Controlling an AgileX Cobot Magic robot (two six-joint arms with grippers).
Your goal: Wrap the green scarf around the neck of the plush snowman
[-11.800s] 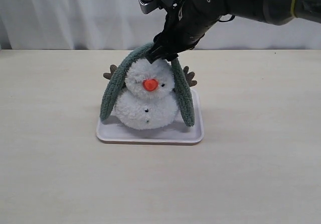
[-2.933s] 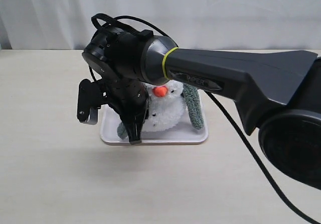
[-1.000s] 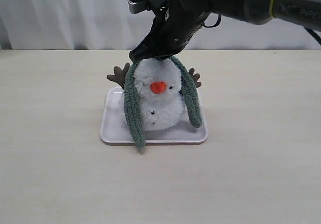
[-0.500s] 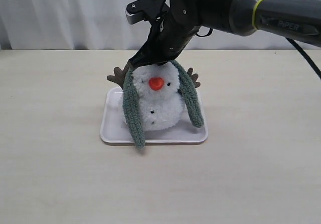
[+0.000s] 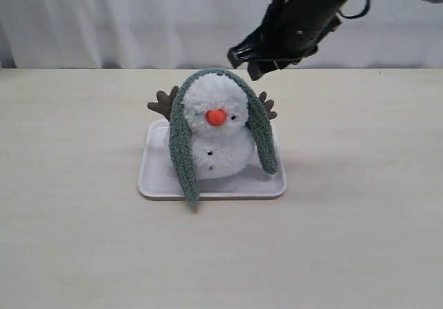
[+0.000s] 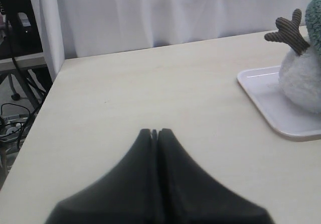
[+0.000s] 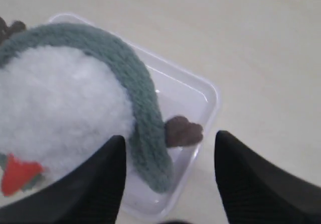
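Black left tool (image 6: 154, 132), shown from its own wrist camera: clenched, both fingers pressed together with nothing between them. It sits above the bare beige surface (image 6: 150, 83), well apart from the white tray (image 6: 261, 91) at the far side of that view.

Exterior view, from the left: the rectangular tray lies on the surface in front of a white curtain (image 5: 104, 18). The plush snowman (image 5: 223, 151) stands upright in the tray, facing the camera, with its orange nose (image 5: 216, 117) near the middle of the head ball. A left-hand twig arm (image 5: 163, 104) and a right-hand twig arm (image 5: 267, 106) show behind the shoulders.

The green scarf (image 5: 181, 149) is draped over the crown of the head, not about the neck (image 5: 208, 134), which remains bare white fluff. Its left strand hangs down the side of the body, and the rounded tip passes over the tray's front rim. Its right strand hangs down the other side and ends inside the tray, well below the right-hand twig arm.

The right tool (image 5: 252, 63) hangs above and to the right of the head, clear of scarf and plush. Its wrist camera shows it released: fingers spread wide, holding nothing.
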